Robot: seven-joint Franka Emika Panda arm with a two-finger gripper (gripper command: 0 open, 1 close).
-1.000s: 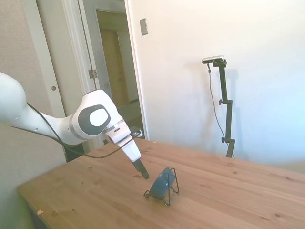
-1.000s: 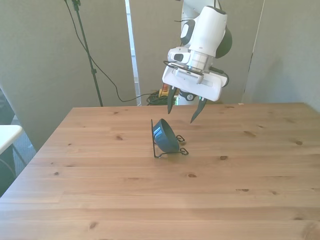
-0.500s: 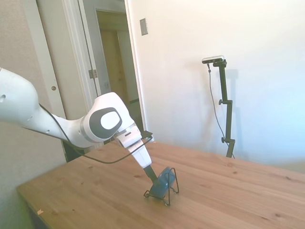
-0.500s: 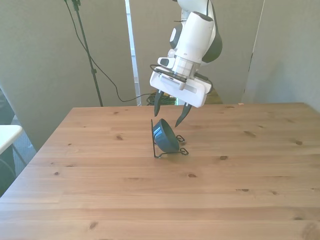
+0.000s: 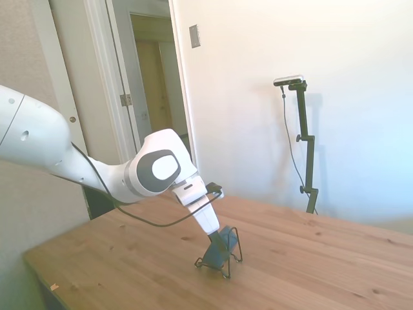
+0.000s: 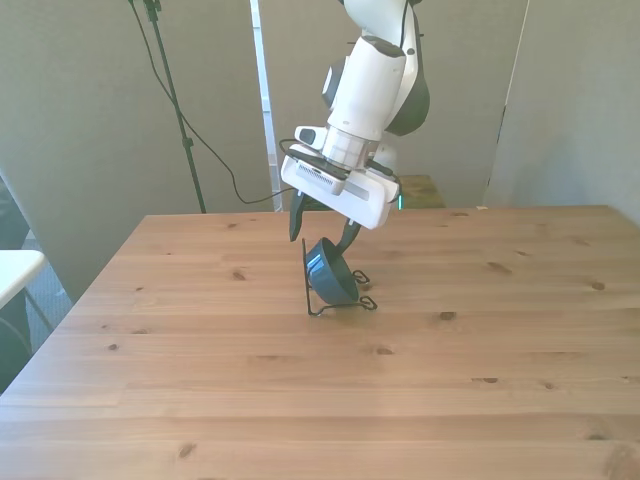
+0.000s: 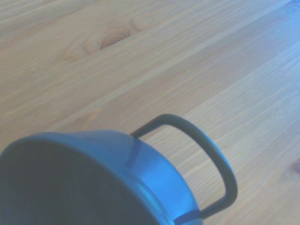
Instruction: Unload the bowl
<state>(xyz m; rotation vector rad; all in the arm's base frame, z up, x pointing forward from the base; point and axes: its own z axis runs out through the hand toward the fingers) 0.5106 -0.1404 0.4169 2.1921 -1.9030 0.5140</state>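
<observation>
The wooden bench (image 6: 200,400) fills the lower part of both the side and front views, its planks marked with dark knots. Over it reaches the white arm (image 5: 77,165), coming in from the side view's left and angling down toward the middle of the bench.

At the arm's end, the tool (image 6: 320,236) points down at a slant, its 2 dark fingers (image 6: 295,222) spread apart. In the front view 1 finger hangs just off the bowl's rim on the front view's left, and the other sits behind the bowl's upper edge on the front view's right, so the fingers straddle the top of the bowl. Whether either one touches the bowl cannot be told.

The thin black wire stand (image 6: 345,302) rests on the bench, with small looped feet toward the front view's right. A loop of its wire arches up behind the bowl, clear in the wrist view (image 7: 206,150).

The bowl (image 6: 332,272), small, round and dark teal-blue, is propped on edge in the wire stand, tilted so its opening faces up and toward the front view's right. In the side view (image 5: 226,242) it shows just beyond the tool's tips, leaning against the stand's upright loop. The wrist view has its rim and dark inside (image 7: 84,187) close up and blurred.
</observation>
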